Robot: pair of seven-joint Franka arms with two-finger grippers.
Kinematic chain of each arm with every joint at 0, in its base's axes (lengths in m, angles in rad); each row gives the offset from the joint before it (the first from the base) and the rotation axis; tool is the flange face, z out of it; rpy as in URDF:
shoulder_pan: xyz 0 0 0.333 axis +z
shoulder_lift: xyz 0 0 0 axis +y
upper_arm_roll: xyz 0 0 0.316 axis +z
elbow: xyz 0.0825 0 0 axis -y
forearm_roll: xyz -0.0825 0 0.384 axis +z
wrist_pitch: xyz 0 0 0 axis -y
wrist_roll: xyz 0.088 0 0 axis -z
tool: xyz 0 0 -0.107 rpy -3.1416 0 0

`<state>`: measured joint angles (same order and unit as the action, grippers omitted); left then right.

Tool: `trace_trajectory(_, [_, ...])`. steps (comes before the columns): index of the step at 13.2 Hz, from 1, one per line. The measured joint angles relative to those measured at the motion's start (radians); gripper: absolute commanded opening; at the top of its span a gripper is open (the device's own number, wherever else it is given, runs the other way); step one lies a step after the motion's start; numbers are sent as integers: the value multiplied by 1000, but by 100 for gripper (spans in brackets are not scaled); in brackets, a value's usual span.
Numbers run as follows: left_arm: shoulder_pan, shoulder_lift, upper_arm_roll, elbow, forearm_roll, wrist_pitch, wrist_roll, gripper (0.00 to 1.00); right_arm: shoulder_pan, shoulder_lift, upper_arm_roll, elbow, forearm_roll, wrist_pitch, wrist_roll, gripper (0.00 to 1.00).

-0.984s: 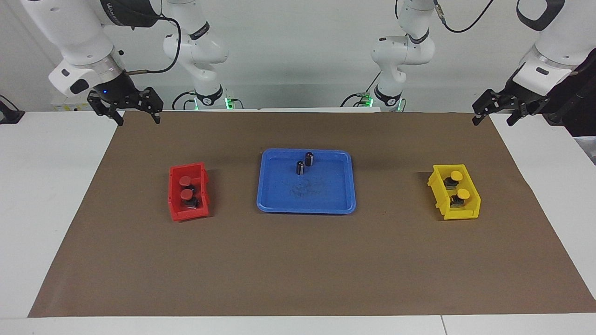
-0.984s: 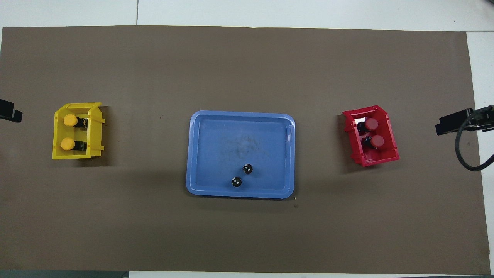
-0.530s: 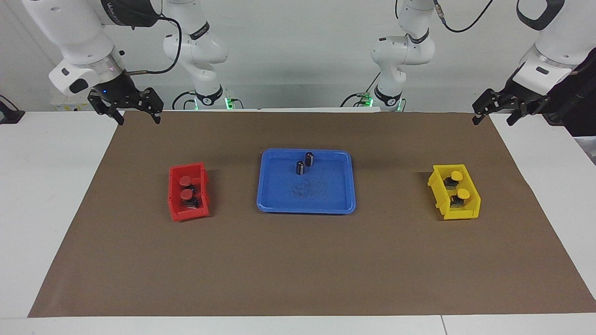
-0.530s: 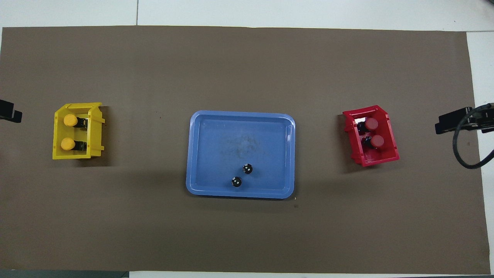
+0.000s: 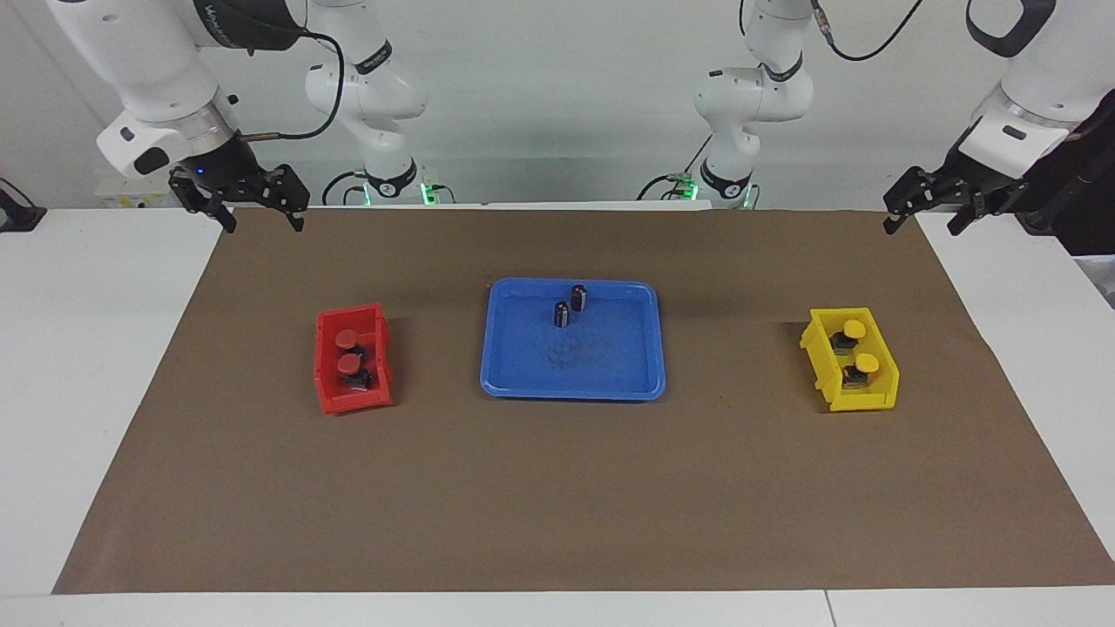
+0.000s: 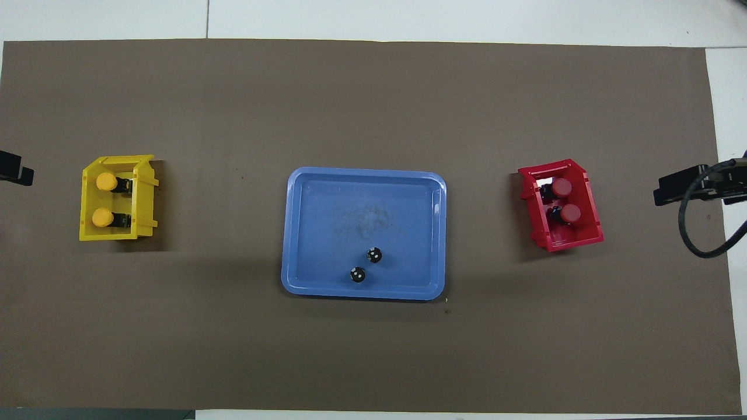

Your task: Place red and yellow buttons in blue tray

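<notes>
Only the right gripper point(image 5: 244, 196), open and empty, has drifted slightly toward the red bin point(image 5: 353, 370), while the left gripper point(image 5: 928, 202) waits open, and all four buttons point(image 5: 347, 338) sit outside the blue tray point(image 5: 610, 383).

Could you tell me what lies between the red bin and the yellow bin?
The blue tray lies between the red bin and yellow bin, with two dark cylinders standing in it; brown mat either side. The overhead view shows this.
</notes>
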<state>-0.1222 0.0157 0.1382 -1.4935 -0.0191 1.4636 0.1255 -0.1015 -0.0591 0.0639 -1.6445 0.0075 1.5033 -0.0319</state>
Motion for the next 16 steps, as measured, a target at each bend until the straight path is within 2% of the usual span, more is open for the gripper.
trace_trajectory(2, [0, 0, 0, -1, 0, 0, 0, 100, 1, -10, 4, -41, 0, 80, 0, 100])
trace_trajectory(5, [0, 0, 0, -1, 0, 1, 0, 100, 12, -39, 7, -221, 1, 291, 0, 100])
trace_trajectory(6, [0, 0, 0, -1, 0, 1, 0, 100, 17, -32, 7, -266, 1, 343, 0, 95])
trace_trajectory(8, [0, 0, 0, -2, 0, 1, 0, 100, 26, 12, 8, -310, 4, 449, 0, 79])
trace_trajectory(9, [0, 0, 0, -2, 0, 1, 0, 100, 36, 43, 8, -319, 6, 504, 0, 75])
trace_trajectory(13, [0, 0, 0, -2, 0, 1, 0, 100, 56, 159, 8, -359, 7, 725, 5, 75])
trace_trajectory(16, [-1, 0, 0, -2, 0, 1, -1, 100, 57, 190, 8, -412, 7, 819, 5, 75])
